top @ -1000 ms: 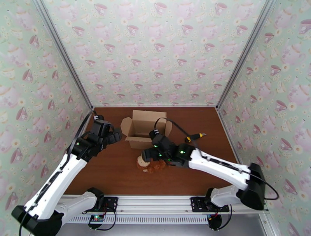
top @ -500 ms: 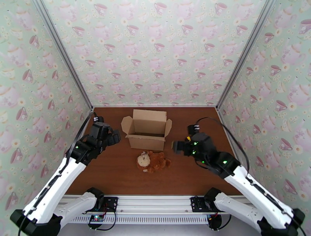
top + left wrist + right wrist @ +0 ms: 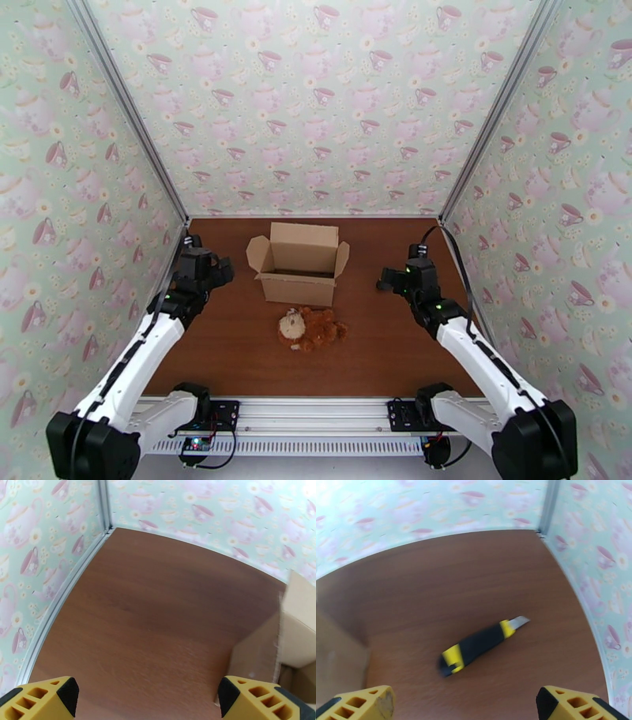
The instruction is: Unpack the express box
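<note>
The express box [image 3: 299, 272] stands upright on the brown counter [image 3: 237, 347], toward the far middle, with its top open: the far flap stands up and the 2 side flaps splay outward to left and right. Just near of it, apart from its front wall, a small brown-and-white plush toy [image 3: 310, 328] lies on the counter. The left hand [image 3: 223, 273] hovers to the left of the box, close to the left flap without touching it, spread wide and holding nothing. In the left wrist view its jaws sit at the 2 lower corners with bare counter between them, and the box's cardboard flap shows at the right edge. The right hand [image 3: 385, 281] is on the right side of the box, apart from it, also spread wide and empty. In the right wrist view a black-and-yellow utility knife [image 3: 482, 645] lies flat on the counter beyond the jaws (its short metal blade points far and right), and a blurred edge of the box shows at the left.
</note>
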